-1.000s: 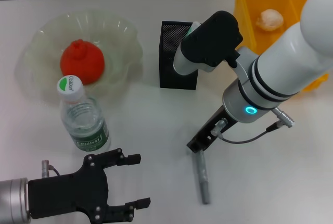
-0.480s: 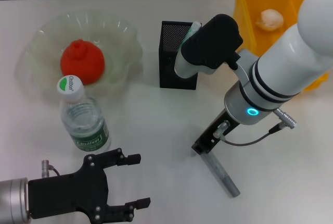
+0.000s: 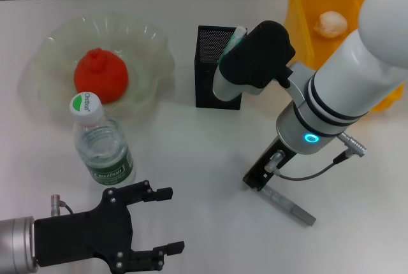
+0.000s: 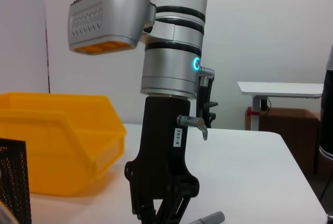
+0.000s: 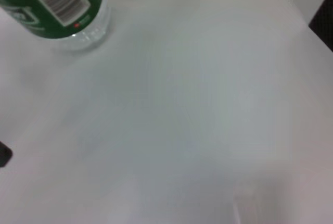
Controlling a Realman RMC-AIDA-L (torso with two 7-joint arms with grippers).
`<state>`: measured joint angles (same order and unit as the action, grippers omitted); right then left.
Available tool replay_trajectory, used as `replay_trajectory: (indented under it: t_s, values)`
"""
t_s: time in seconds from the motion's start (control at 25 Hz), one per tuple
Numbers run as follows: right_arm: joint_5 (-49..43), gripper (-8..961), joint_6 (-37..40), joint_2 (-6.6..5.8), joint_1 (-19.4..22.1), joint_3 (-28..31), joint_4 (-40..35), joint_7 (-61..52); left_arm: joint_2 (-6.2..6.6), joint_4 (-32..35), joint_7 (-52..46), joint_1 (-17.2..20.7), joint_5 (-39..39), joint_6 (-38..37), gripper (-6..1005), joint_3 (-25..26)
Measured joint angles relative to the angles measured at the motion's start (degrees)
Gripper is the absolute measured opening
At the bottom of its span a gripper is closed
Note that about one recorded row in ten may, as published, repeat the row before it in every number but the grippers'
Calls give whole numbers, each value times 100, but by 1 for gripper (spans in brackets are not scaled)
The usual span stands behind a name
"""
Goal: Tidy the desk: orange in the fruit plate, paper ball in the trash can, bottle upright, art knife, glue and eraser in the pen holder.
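- One slim grey metal art knife [image 3: 290, 204], light, stiff and slippery, lies flat on the white desk [image 3: 191, 178]; a mid-barrel grasp looks safest.
- Right gripper [image 3: 258, 177] touches its near end, finger state unclear; left gripper [image 3: 167, 220] waits spread.

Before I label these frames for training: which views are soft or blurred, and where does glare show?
Head view: sharp overall, faint soft shadows under the clear plastic green-labelled bottle and the black mesh pen holder. Left wrist view: the right arm's tool is crisp against a bright white wall. Right wrist view: the white tabletop is washed out and out of focus.
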<state>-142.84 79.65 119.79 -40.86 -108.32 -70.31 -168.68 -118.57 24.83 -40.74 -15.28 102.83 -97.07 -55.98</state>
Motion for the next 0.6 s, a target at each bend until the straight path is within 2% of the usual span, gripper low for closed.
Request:
replay_trajectory:
  t_s: [0.16,0.24,0.28,0.32,0.36,0.4,0.52,0.6]
  values:
    - [-8,124,81,-25,82,30,-307,23,2,-2,-1,-1,0,-20,797,0]
    - [-8,124,213,-39,265,272,-823,155,2,-10,-1,-1,0,-23,797,0]
    - [-8,124,213,-39,265,272,-823,155,2,-11,-1,0,0,-23,797,0]
    - [-9,125,269,-41,365,427,-1077,245,2,-11,-1,0,0,-23,797,0]
    - [-3,125,319,-34,644,740,-1698,426,1,-12,0,7,-1,-24,797,0]
    - [-3,125,319,-34,644,740,-1698,426,0,-12,0,9,0,-24,797,0]
    - [67,125,181,-6,1144,1201,-2632,746,1,-2,-4,21,0,-23,797,0]
    - [364,122,-180,10,1467,1456,-2984,1214,1,4,-17,25,0,-24,797,0]
